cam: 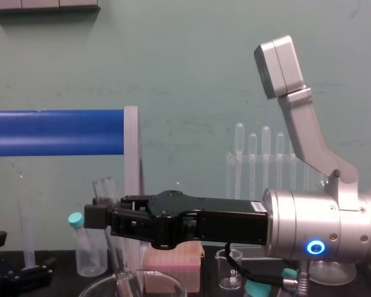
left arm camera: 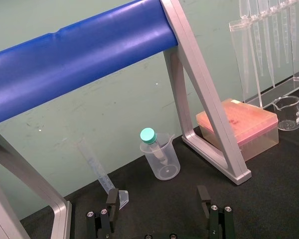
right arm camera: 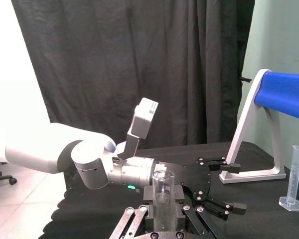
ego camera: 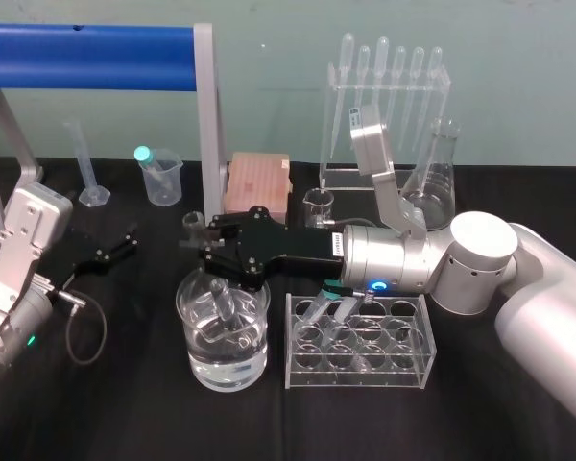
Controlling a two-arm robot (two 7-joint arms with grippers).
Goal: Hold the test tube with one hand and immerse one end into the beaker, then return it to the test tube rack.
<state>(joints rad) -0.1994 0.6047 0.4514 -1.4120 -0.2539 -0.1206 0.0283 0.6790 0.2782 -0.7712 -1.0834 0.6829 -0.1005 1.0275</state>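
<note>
Black fingers of the right gripper (ego camera: 207, 252) pinch the glass test tube (ego camera: 227, 305). Its low end dips, tilted, into the water in the big beaker (ego camera: 194, 363). The test tube rack (ego camera: 403, 370) stands just beside the beaker. The left gripper (ego camera: 115, 252) rests wide open, well apart, over the dark table (ego camera: 125, 413).
</note>
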